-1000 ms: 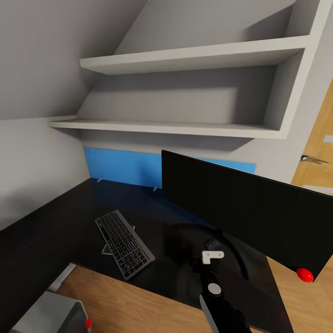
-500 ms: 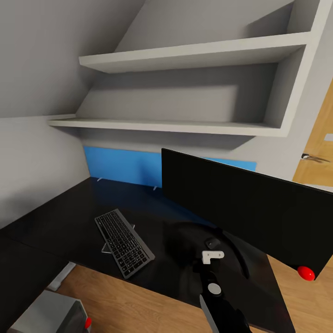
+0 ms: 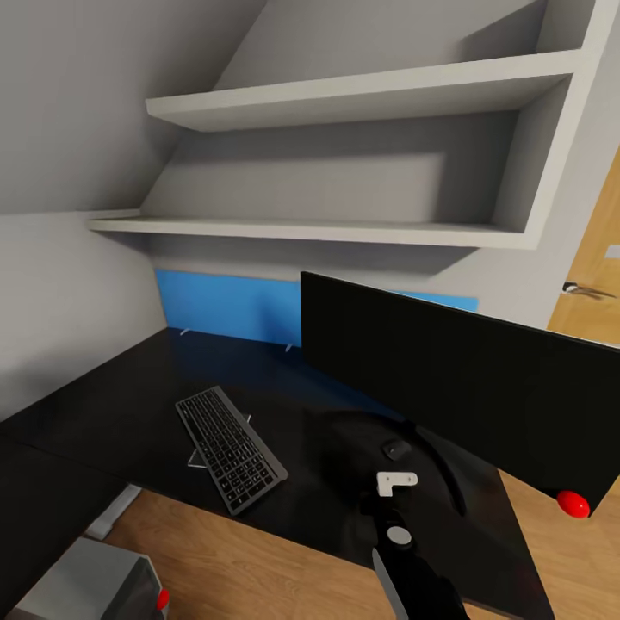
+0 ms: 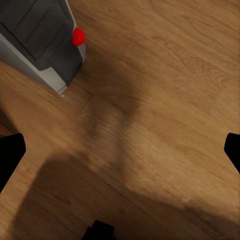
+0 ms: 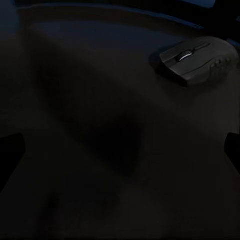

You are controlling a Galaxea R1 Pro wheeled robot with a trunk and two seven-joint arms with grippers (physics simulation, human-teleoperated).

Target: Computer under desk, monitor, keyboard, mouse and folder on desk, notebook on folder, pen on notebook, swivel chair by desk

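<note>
Slightly lowered since a second ago, the head camera shows the right claw point(image 3: 398, 482) hovering, jaws spread and empty, just short of the mouse point(image 5: 196, 61) lying on the worktop point(image 3: 129, 405) under the monitor point(image 3: 456, 387); next, I judge, it must reach forward and close on the mouse.

The bench point(image 3: 129, 405) is overlooked from the head; the mouse point(image 5: 197, 60) is seen close by the right wrist, floor point(image 4: 165, 100) by the left.
</note>
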